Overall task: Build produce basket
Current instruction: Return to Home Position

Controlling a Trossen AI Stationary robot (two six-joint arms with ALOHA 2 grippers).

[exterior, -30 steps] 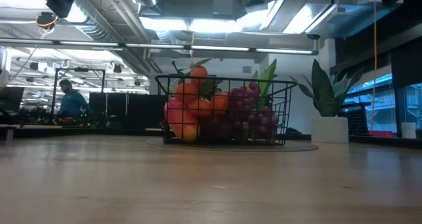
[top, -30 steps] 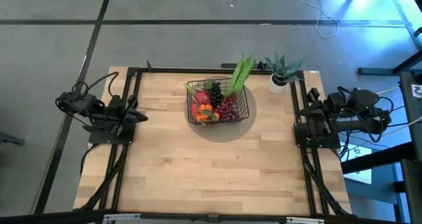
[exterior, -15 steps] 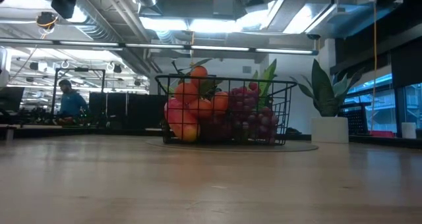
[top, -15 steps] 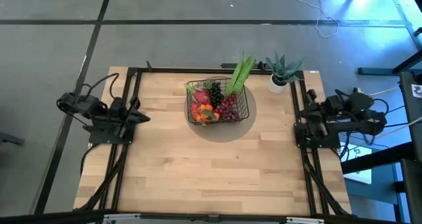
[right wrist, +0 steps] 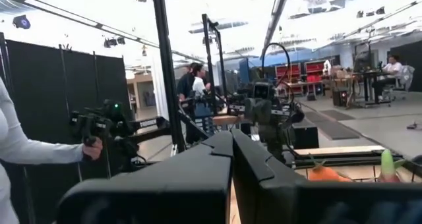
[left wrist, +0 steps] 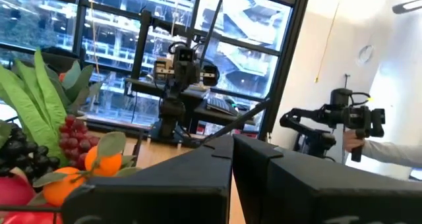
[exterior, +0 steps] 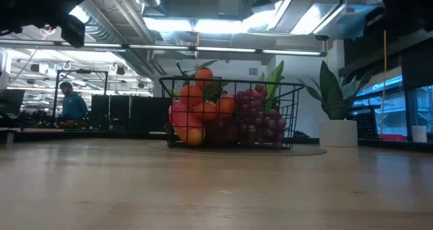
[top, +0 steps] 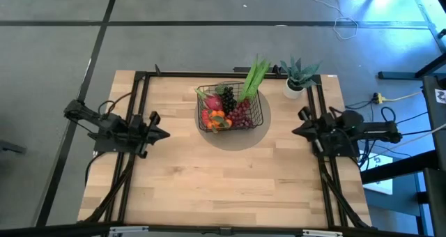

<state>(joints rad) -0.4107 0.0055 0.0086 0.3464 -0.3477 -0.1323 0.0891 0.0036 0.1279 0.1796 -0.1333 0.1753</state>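
**Operator:** Report end effector status.

**Unit:** My left end effector (top: 159,134) sits at the left edge of the table (top: 209,188), fingers clenched together on nothing. My right end effector (top: 298,131) sits at the right edge, likewise clenched and empty. Both point inward across the table, toward each other.

**Operator:** Locate the basket relative to them.

**Unit:** The basket (top: 267,110) stands on a round grey mat (top: 244,139) in the far half of the table. It is between my two end effectors and farther up the table than either. From each one it lies inward and toward the far side, well apart. The right end effector is somewhat the nearer. The basket's long axis runs roughly across the table, from one arm's side toward the other. The produce (top: 224,110) is piled inside it. A leafy stalk (top: 254,75) leans out over the far right corner, toward the potted plant (top: 298,77) at the far edge.

**Operator:** What does the next move require?

**Unit:** Judgement: loading appears complete, as I see no produce lying outside the basket. What remains is parking the arms. The basket lies inward of and beyond both end effectors, so drawing each arm back toward its own side leads away from it. I expect no contact, provided neither wrist swings inward.
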